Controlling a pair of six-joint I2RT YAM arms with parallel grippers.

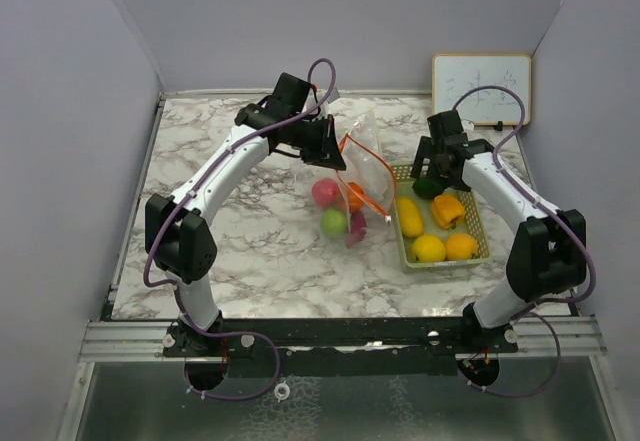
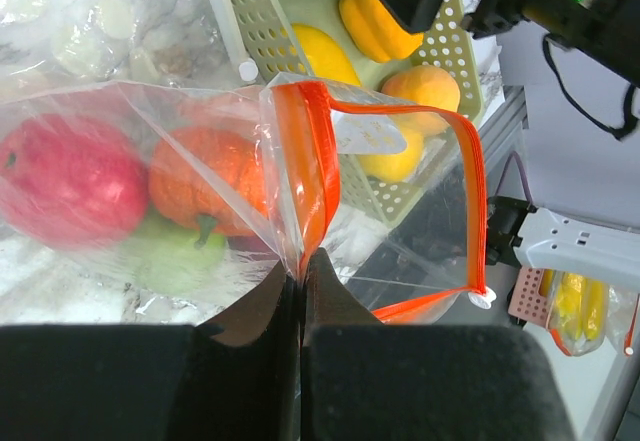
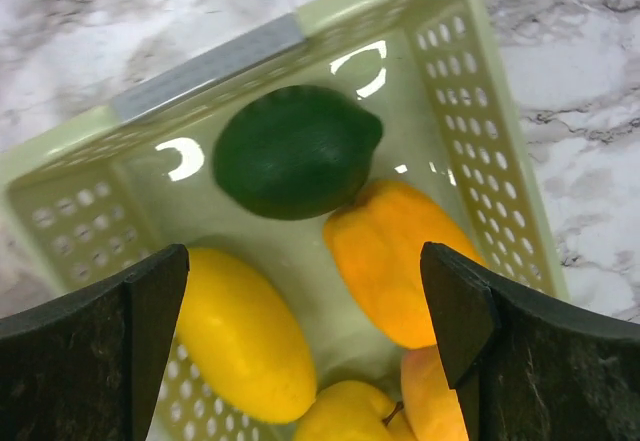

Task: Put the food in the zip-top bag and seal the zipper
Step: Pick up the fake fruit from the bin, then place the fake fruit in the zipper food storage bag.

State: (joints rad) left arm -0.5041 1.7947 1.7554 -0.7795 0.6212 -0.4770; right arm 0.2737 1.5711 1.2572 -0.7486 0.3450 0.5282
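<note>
Marble table (image 1: 250,241) lay bare across its near middle, the widest open room. Toward the table's middle the left gripper (image 2: 300,271) had its jaws pressed together on the orange zipper strip of the zip-top bag (image 2: 200,131), lifting that edge while the mouth gaped toward the basket. Through the crinkled plastic three pieces of food showed plainly: one pink-red fruit (image 2: 70,186), one orange fruit (image 2: 205,186) and one green fruit (image 1: 333,223). A fourth, dark piece (image 1: 358,223) beside the green one was too blurred to name.

Just right of the bag stood the pale green basket (image 3: 480,131), close to the table's right edge, with little room around it. It held five pieces: one dark green fruit (image 3: 295,151), one orange pepper (image 3: 390,261), one long yellow fruit (image 3: 240,336), one yellow lemon (image 1: 429,248) and one round orange fruit (image 1: 461,246); the last two were cut off in the right wrist view. The right gripper (image 3: 300,291) hung over the basket's far end, jaws spread wide, holding nothing.

A whiteboard (image 1: 481,89) leaned at the far right corner.
</note>
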